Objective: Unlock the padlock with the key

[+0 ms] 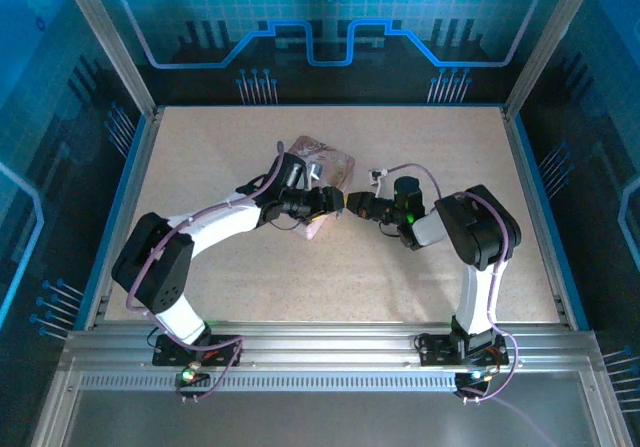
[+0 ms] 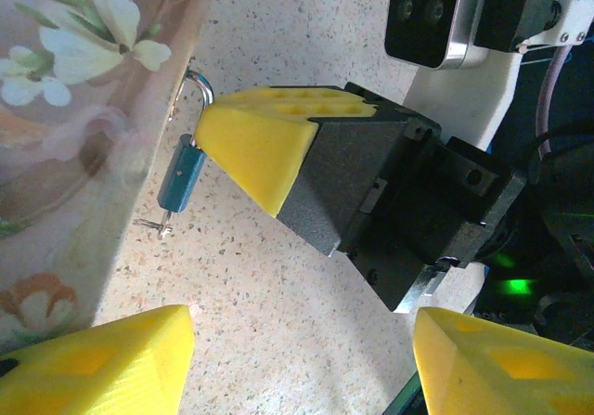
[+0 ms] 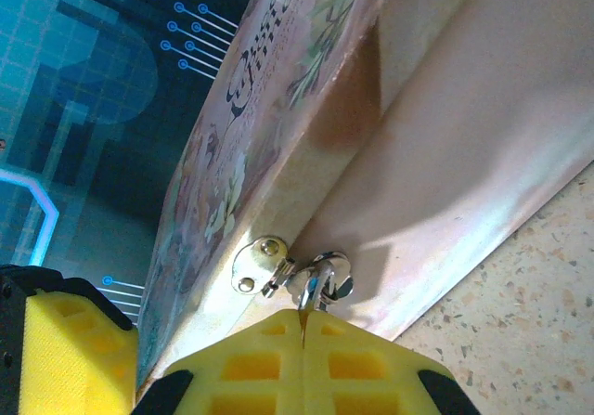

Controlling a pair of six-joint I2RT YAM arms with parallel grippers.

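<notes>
The padlock (image 2: 181, 178), a small blue one, hangs by its shackle (image 2: 200, 85) from the hasp (image 3: 260, 261) on the side wall of the pink flower-printed tin (image 1: 325, 157). The tin stands mid-table (image 1: 300, 277), between the two arms. The padlock's body lies just beside the tin wall, tilted, its lower end near the speckled surface. At that lower end a thin metal sliver sticks out, by its look the key (image 2: 155, 226). It is too small to tell how far in it sits.

The right pincer (image 3: 302, 327) has its yellow fingers pressed fully together, their tips right up against the shackle at the top of the padlock. Whether they pinch anything there cannot be told. The left pincer (image 2: 302, 341) stands apart from the lock, jaws spread wide over bare table, with nothing between them.
</notes>
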